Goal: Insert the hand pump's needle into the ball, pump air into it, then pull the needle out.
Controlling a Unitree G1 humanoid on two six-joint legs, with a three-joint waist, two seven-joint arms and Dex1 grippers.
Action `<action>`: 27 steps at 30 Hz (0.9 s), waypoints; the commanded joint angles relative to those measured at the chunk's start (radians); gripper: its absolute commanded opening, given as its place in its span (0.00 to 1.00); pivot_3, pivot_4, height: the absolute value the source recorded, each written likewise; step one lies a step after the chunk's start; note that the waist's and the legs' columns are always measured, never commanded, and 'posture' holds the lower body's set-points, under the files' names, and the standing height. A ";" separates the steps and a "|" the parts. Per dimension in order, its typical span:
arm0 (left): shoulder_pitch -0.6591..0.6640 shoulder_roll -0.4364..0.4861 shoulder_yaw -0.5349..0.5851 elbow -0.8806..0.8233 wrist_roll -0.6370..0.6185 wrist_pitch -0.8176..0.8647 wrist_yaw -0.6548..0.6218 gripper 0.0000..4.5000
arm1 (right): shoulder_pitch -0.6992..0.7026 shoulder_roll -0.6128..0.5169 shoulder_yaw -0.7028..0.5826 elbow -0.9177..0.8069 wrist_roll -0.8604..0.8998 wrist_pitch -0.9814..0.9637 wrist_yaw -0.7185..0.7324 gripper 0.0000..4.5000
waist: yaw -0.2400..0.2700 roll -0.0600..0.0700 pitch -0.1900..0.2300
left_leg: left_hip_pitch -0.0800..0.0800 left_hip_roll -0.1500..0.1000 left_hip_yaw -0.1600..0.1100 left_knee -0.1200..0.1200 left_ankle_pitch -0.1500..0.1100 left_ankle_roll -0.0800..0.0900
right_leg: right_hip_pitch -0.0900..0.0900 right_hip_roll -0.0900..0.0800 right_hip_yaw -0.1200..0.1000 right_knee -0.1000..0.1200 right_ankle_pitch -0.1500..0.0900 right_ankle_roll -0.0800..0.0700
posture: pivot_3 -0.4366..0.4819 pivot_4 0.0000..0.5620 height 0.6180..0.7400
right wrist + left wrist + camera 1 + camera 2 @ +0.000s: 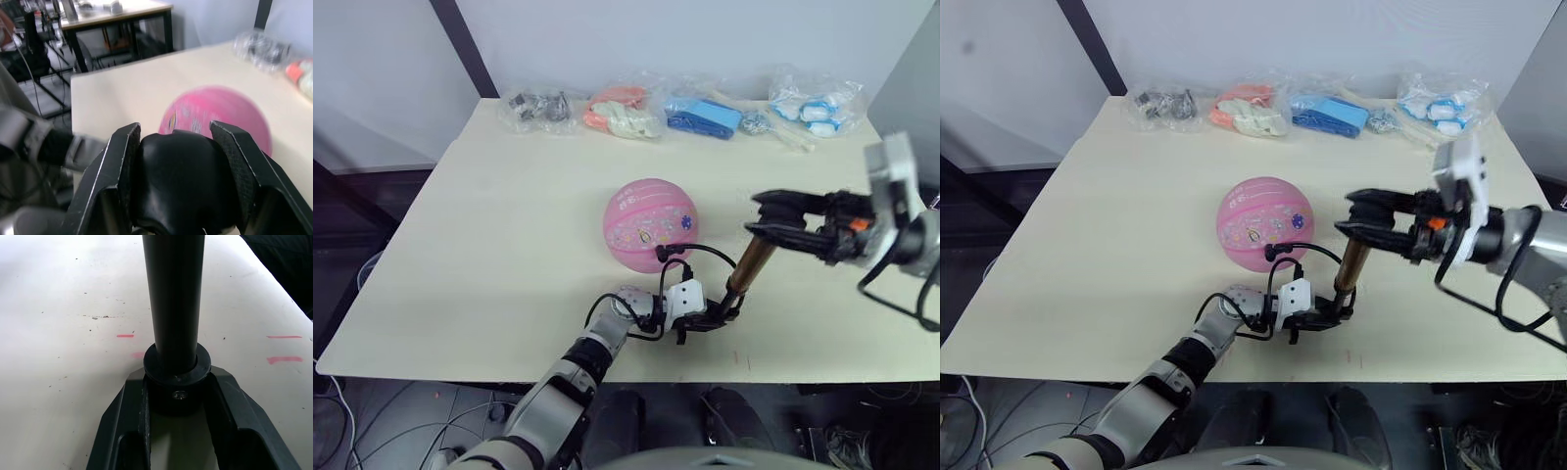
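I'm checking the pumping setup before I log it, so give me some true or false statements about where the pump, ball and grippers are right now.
1. The left gripper clamps the base of the hand pump. True.
2. The ball lies among the plastic bags at the far edge of the table. False: it sits near the table's middle, apart from the bags.
3. The right gripper is shut on the pump's top handle. True.
4. The pump lies flat on the table. False: it stands nearly upright, slightly tilted.
5. The thin black hose runs from the pump to the ball. True.
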 commanded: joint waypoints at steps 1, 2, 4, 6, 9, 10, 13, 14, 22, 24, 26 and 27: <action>0.020 0.023 -0.017 0.061 0.038 0.018 -0.001 0.22 | -0.098 -0.042 -0.115 0.022 0.133 0.025 -0.058 0.41 | 0.001 0.000 0.001 | 0.000 0.000 0.000 0.000 0.000 0.000 | 0.000 0.000 0.000 0.000 0.000 0.000 | 0.48 0.27 0.97; 0.019 0.023 -0.016 0.063 0.038 0.016 0.000 0.22 | -0.112 -0.052 -0.118 0.029 0.144 0.033 -0.065 0.41 | 0.002 0.000 0.001 | 0.000 0.000 0.000 0.000 0.000 0.000 | 0.000 0.000 0.000 0.000 0.000 0.000 | 0.48 0.27 0.97; 0.019 0.024 -0.015 0.066 0.038 0.014 0.001 0.22 | -0.128 -0.070 -0.117 0.036 0.152 0.043 -0.070 0.41 | 0.002 0.000 0.001 | -0.001 0.001 0.000 0.000 0.000 0.000 | 0.000 0.000 -0.001 -0.001 0.000 0.000 | 0.48 0.27 0.97; 0.020 0.025 -0.015 0.066 0.038 0.012 0.001 0.22 | -0.128 -0.077 -0.112 0.034 0.150 0.046 -0.069 0.41 | 0.002 0.001 0.001 | -0.001 0.000 0.000 0.000 0.000 0.000 | 0.000 -0.001 0.000 -0.001 0.000 0.000 | 0.48 0.27 0.97; 0.022 0.026 -0.016 0.063 0.038 0.009 0.002 0.22 | -0.090 -0.071 -0.088 0.011 0.118 0.038 -0.061 0.41 | 0.001 0.001 0.001 | -0.003 -0.001 0.001 0.000 0.000 0.000 | -0.001 -0.002 0.000 -0.001 0.000 0.000 | 0.48 0.27 0.97; 0.024 0.026 -0.016 0.062 0.038 0.009 0.003 0.22 | -0.053 -0.065 -0.063 -0.012 0.074 0.021 -0.046 0.41 | 0.002 0.001 0.001 | -0.003 -0.001 0.001 0.000 0.000 0.000 | -0.001 -0.002 0.000 -0.001 0.000 0.000 | 0.48 0.27 0.97; 0.026 0.026 -0.017 0.059 0.038 0.009 0.002 0.22 | 0.052 -0.026 0.010 -0.058 -0.031 -0.030 -0.029 0.41 | 0.001 0.000 0.001 | -0.002 -0.001 0.000 0.000 0.000 0.000 | 0.000 -0.002 -0.001 -0.002 0.000 0.000 | 0.48 0.27 0.97; 0.029 0.026 -0.017 0.057 0.038 0.009 0.001 0.22 | 0.077 -0.015 0.024 -0.067 -0.056 -0.047 -0.024 0.41 | 0.000 0.000 0.001 | -0.001 -0.002 0.000 0.000 0.000 0.000 | 0.001 -0.002 -0.001 -0.002 0.000 0.000 | 0.48 0.27 0.97; 0.032 0.029 -0.021 0.060 0.039 0.006 0.002 0.22 | 0.252 0.077 0.216 -0.054 -0.333 -0.228 0.023 0.41 | -0.002 -0.001 -0.003 | 0.002 0.000 0.000 0.000 0.000 0.000 | 0.002 0.002 -0.001 -0.002 0.000 0.001 | 0.48 0.27 0.97; 0.034 0.028 -0.023 0.057 0.040 0.005 0.003 0.22 | 0.292 0.098 0.264 -0.026 -0.400 -0.274 0.035 0.41 | -0.002 -0.002 -0.005 | 0.002 0.000 0.000 0.000 0.000 0.000 | 0.002 0.002 -0.001 -0.002 0.000 0.001 | 0.48 0.27 0.97; 0.036 0.028 -0.024 0.056 0.042 0.002 0.005 0.22 | 0.321 0.107 0.311 0.003 -0.478 -0.329 0.052 0.41 | -0.002 -0.003 -0.007 | 0.003 0.000 0.000 0.000 0.000 0.000 | 0.002 0.002 -0.001 -0.002 0.000 0.001 | 0.48 0.27 0.97; 0.038 0.028 -0.023 0.054 0.042 0.003 0.006 0.22 | 0.333 0.127 0.318 0.016 -0.486 -0.339 0.045 0.41 | -0.002 -0.003 -0.007 | 0.003 0.000 0.000 0.000 0.000 0.000 | 0.003 0.002 -0.001 -0.002 0.000 0.001 | 0.48 0.27 0.97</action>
